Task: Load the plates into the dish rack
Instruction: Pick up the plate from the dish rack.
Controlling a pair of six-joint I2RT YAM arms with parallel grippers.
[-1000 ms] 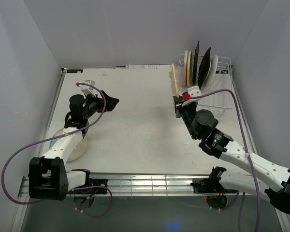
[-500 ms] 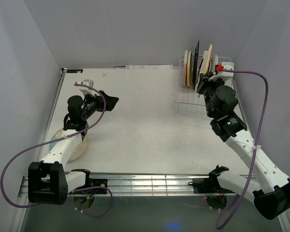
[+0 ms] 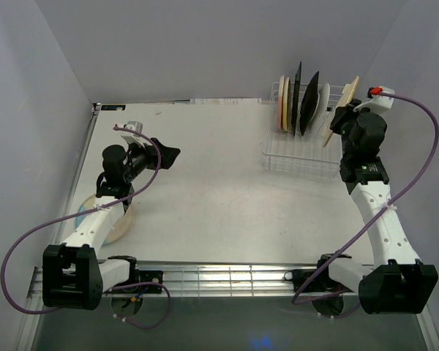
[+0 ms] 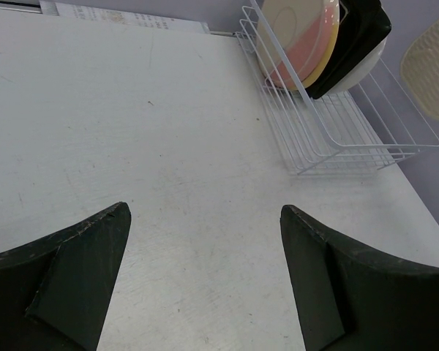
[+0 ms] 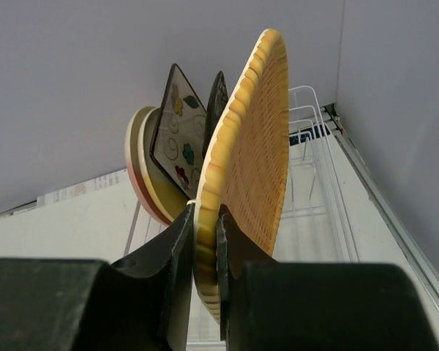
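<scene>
My right gripper [image 3: 342, 121] is shut on the lower edge of the round tan ribbed plate [image 3: 346, 106]. It holds the plate upright over the right end of the white wire dish rack [image 3: 300, 162]. In the right wrist view the plate [image 5: 252, 146] sits pinched between my fingers [image 5: 206, 219]. The rack's left half holds a pink-cream plate [image 3: 281, 102], a yellow-cream plate [image 3: 287, 102], two dark square plates [image 3: 297, 95] and a white round plate [image 3: 323, 101]. My left gripper [image 3: 168, 155] is open and empty above the table [image 4: 205, 219].
A blue-cream plate [image 3: 115, 223] lies flat at the near left, partly under my left arm. The enclosure's back wall [image 3: 417, 88] stands close behind the rack. The rack also shows in the left wrist view [image 4: 336, 139], with its right slots bare.
My right arm has swung the tan plate from in front of the rack's left side over to its right end. The left arm has not moved.
</scene>
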